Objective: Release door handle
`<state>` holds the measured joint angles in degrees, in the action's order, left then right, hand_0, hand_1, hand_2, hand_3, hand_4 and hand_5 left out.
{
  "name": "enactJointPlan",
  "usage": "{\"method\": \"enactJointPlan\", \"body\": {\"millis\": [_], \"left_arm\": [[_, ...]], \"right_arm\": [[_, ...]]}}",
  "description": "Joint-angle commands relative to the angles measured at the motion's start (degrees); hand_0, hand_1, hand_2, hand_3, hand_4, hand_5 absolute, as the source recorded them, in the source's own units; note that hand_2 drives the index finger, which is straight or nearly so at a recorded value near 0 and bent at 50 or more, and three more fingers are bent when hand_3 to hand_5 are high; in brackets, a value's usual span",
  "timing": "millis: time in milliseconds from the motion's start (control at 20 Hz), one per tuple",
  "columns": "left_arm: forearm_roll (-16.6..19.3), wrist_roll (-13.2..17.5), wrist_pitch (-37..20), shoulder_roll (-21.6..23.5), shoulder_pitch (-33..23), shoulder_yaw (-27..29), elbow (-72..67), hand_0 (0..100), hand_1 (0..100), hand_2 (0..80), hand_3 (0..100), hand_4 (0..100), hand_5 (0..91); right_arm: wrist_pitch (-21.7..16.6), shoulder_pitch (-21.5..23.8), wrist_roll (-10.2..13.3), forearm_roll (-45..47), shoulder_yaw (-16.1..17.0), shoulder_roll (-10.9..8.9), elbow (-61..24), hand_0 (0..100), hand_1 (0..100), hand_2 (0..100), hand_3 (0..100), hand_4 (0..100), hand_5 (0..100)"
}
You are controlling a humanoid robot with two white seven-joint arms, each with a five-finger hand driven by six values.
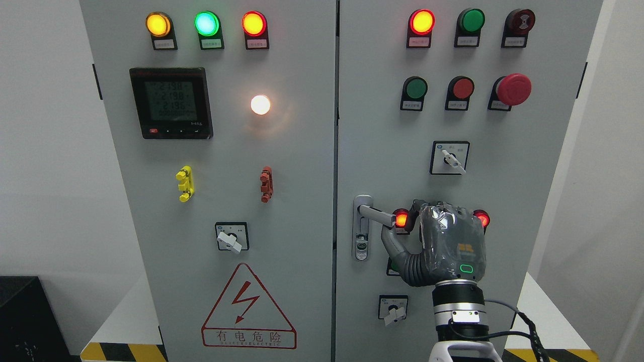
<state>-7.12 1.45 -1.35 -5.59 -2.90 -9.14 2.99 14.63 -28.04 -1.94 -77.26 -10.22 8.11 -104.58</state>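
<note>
My right hand (443,241) sits in the lower right of the frame, its arm rising from the bottom edge. The fingers curl toward the free end of the door handle (376,213), a grey lever jutting rightward from its lock plate (361,236) just right of the seam between the two cabinet doors. The thumb (390,241) hooks under the lever, but the back of the hand hides the contact, so I cannot say for certain that the grip is closed on it. My left hand is out of sight.

My worry is the withdrawal. If I pull back before the fingers are fully opened, the thumb could drag the lever down or tug the door. The hand is also crowded: a lit red lamp (401,219) glows just beside the fingertips, another red lamp (482,218) peeks out at the right of the hand, and a rotary switch (393,307) sits below, near the wrist. A sideways swing could knock any of them. The red mushroom stop button (513,89) is well above, clear of my path.
</note>
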Motion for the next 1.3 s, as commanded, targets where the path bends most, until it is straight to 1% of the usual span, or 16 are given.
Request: {"method": "enactJointPlan", "body": {"millis": [0, 451, 501, 651, 801, 902, 1002, 1052, 1102, 1152, 1252], "left_arm": [[0.0, 0.0, -0.2, 0.0, 0.0, 0.0, 0.0, 0, 0, 4.3, 10, 0, 0.0], [0.0, 0.0, -0.2, 0.0, 0.0, 0.0, 0.0, 0, 0, 4.4, 10, 0, 0.0], [0.0, 0.0, -0.3, 0.0, 0.0, 0.0, 0.0, 0, 0, 4.3, 10, 0, 0.0], [0.0, 0.0, -0.2, 0.0, 0.0, 0.0, 0.0, 0, 0, 4.3, 10, 0, 0.0], [0.0, 0.0, -0.3, 0.0, 0.0, 0.0, 0.0, 0, 0, 4.3, 10, 1, 0.0], [0.0, 0.0, -0.2, 0.0, 0.0, 0.0, 0.0, 0, 0, 4.4, 10, 1, 0.0], [0.0, 0.0, -0.3, 0.0, 0.0, 0.0, 0.0, 0, 0, 4.3, 11, 0, 0.0], [0.0, 0.0, -0.2, 0.0, 0.0, 0.0, 0.0, 0, 0, 4.3, 11, 0, 0.0], [0.0, 0.0, -0.2, 0.0, 0.0, 0.0, 0.0, 0, 0, 4.3, 11, 0, 0.0], [0.0, 0.0, -0.3, 0.0, 0.0, 0.0, 0.0, 0, 0, 4.3, 10, 0, 0.0], [0.0, 0.0, -0.2, 0.0, 0.0, 0.0, 0.0, 0, 0, 4.3, 10, 0, 0.0]], "right_arm": [[-0.5, 1.0, 0.1, 0.0, -0.1, 0.06, -1.4, 47, 42, 70, 96, 77, 70], [-0.9, 3.4, 0.3, 0.5, -0.7, -0.03, -2.7, 47, 41, 70, 96, 77, 69], [-1.3, 4.0, 0.2, 0.5, -0.6, -0.12, -3.0, 47, 41, 70, 96, 77, 69], [-4.7, 7.8, 0.4, 0.6, -0.1, -0.03, -5.2, 49, 42, 68, 96, 75, 69], [-5.5, 10.4, 0.5, 0.7, 0.2, -0.03, -7.7, 49, 41, 66, 92, 75, 67], [-6.1, 12.0, 0.5, 0.8, 1.5, -0.12, -9.8, 47, 40, 61, 88, 73, 65], [-8.2, 15.1, 0.5, 0.9, 3.4, -0.12, -11.9, 45, 40, 55, 84, 69, 61], [-9.8, 17.0, 0.6, 0.9, 5.0, -0.20, -12.9, 45, 39, 52, 82, 67, 59], [-11.8, 18.9, 1.1, 1.5, 7.2, -0.29, -14.1, 45, 38, 47, 76, 64, 53], [-13.8, 20.0, 1.6, 3.5, 9.3, -0.29, -14.6, 45, 36, 39, 67, 56, 42], [-17.3, 20.3, 2.0, 8.0, 12.8, -0.29, -14.7, 44, 34, 30, 54, 45, 32]]}}
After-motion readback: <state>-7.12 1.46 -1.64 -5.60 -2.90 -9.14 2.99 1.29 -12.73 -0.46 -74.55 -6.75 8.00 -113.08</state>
